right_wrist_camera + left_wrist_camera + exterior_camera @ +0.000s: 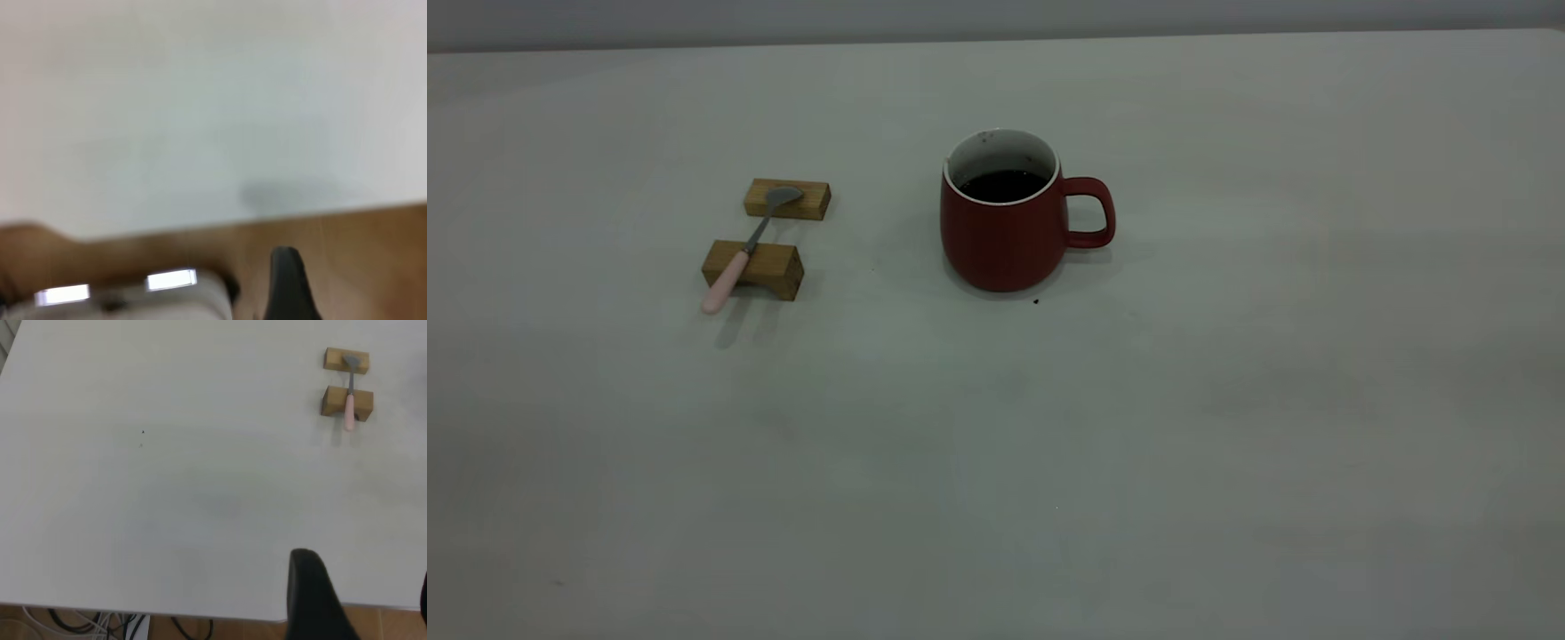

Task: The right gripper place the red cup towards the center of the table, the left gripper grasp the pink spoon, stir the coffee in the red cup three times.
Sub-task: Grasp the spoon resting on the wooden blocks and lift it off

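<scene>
The red cup [1005, 227] stands upright near the middle of the table [1227, 400], its handle pointing right and dark coffee [1003, 185] inside. Left of it, the pink spoon [740, 258] lies across two wooden blocks [754, 268], with its bowl on the far block and its pink handle overhanging the near one. The left wrist view shows the spoon [349, 403] far off. My left gripper [363, 583] hovers open and empty over the table's near edge. My right gripper [287, 287] is a dark tapering shape beyond the table edge, over the wooden floor. Neither arm appears in the exterior view.
A small dark speck [1036, 302] lies on the table just in front of the cup. Cables [100, 627] hang below the table edge in the left wrist view. A pale rounded object with bright patches [133, 293] sits off the table in the right wrist view.
</scene>
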